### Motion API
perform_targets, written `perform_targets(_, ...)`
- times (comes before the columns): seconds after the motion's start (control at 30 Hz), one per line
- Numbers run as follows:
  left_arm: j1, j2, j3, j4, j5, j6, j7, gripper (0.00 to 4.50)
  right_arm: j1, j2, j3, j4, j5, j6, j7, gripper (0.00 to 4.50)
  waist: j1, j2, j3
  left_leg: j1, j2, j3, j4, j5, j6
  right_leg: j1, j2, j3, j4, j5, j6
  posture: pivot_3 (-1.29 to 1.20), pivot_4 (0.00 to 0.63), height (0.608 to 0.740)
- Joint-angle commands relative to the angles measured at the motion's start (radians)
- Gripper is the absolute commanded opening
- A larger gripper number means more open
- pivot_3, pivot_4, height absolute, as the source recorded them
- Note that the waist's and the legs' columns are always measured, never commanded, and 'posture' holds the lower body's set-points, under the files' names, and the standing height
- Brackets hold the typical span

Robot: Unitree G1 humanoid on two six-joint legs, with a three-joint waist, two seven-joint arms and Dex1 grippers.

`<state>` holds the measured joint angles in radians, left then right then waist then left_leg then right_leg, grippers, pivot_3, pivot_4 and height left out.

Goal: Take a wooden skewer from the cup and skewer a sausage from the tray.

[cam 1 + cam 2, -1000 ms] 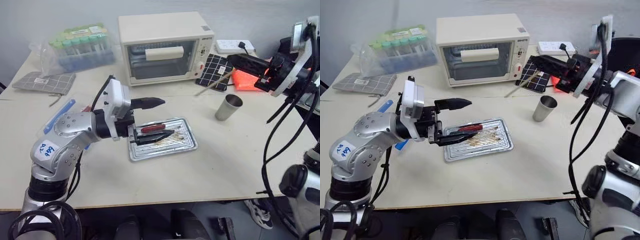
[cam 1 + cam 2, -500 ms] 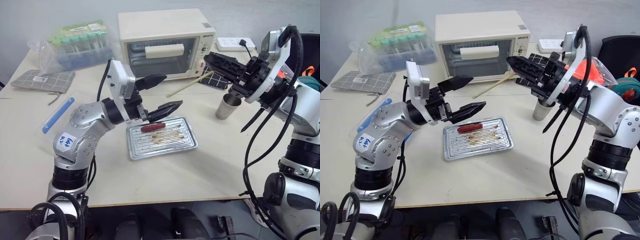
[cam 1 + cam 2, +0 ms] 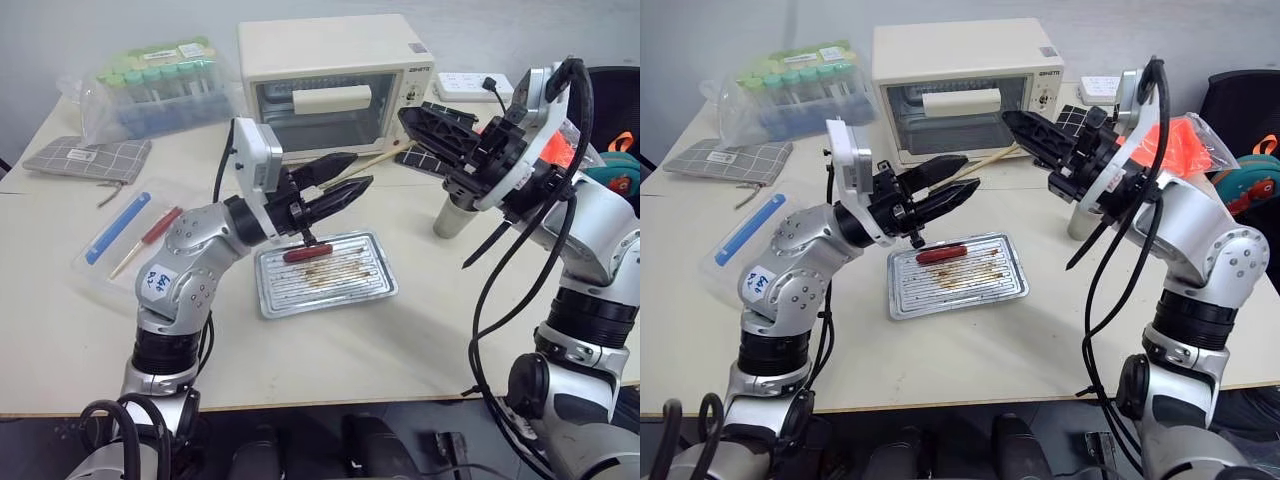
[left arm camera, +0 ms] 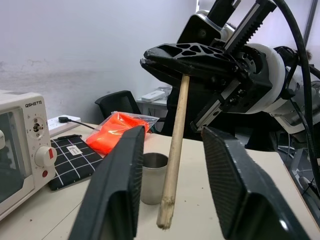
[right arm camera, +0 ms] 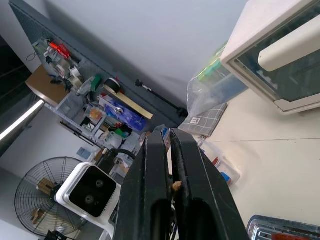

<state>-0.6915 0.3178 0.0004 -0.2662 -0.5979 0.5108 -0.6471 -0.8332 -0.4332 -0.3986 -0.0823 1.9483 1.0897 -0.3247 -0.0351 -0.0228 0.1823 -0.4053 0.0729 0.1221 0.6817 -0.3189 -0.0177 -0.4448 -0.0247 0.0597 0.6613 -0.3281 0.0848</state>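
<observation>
My right gripper (image 3: 408, 120) is shut on the wooden skewer (image 3: 385, 158) and holds it in the air in front of the oven, its free end slanting down toward my left arm. My left gripper (image 3: 358, 170) is raised above the tray, open, with one finger on each side of the skewer (image 4: 175, 150) and a gap to it on both sides. The dark red sausage (image 3: 307, 251) lies loose at the far-left end of the silver tray (image 3: 350, 285). The steel cup (image 3: 450, 215) stands to the right of the tray, partly behind my right arm.
A cream toaster oven (image 3: 330, 85) stands at the back, with a bag of tubes (image 3: 160, 90) and a grey cloth (image 3: 85, 160) to its left. A clear box with blue bars (image 3: 120, 235) lies at the left. A checked black pad (image 4: 75, 155), an orange packet (image 4: 117, 132) and a power strip (image 3: 470, 85) sit at the back right.
My left gripper rose from the tray toward the skewer and its fingers narrowed around it. My right gripper brought the skewer leftward and rolled. The sausage stayed in the tray.
</observation>
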Motion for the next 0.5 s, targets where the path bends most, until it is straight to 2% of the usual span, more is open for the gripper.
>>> perform_targets(0.03,-0.027,-0.001,-0.01,-0.019,0.011,-0.011,-0.001,1.26,0.002,0.007,-0.018,-0.055,0.024,-0.019,-0.004,0.0,0.0,0.0,0.0,0.0,0.0,0.0,0.0,0.0,0.0,0.0,0.0,0.0,0.0,0.0,0.0,0.0,0.15,0.74)
perform_targets(0.47,-0.045,-0.024,-0.002,-0.005,0.001,-0.014,0.003,1.26,0.015,-0.002,-0.018,-0.065,0.024,-0.018,0.004,0.0,0.0,0.0,0.0,0.0,0.0,0.0,0.0,0.0,0.0,0.0,0.0,0.0,0.0,0.0,0.0,0.0,0.15,0.74)
perform_targets(0.5,-0.043,-0.028,0.001,-0.004,0.0,-0.017,0.004,1.08,0.013,0.0,-0.02,-0.066,0.024,-0.021,0.003,0.0,0.0,0.0,0.0,0.0,0.0,0.0,0.0,0.0,0.0,0.0,0.0,0.0,0.0,0.0,0.0,0.0,0.15,0.74)
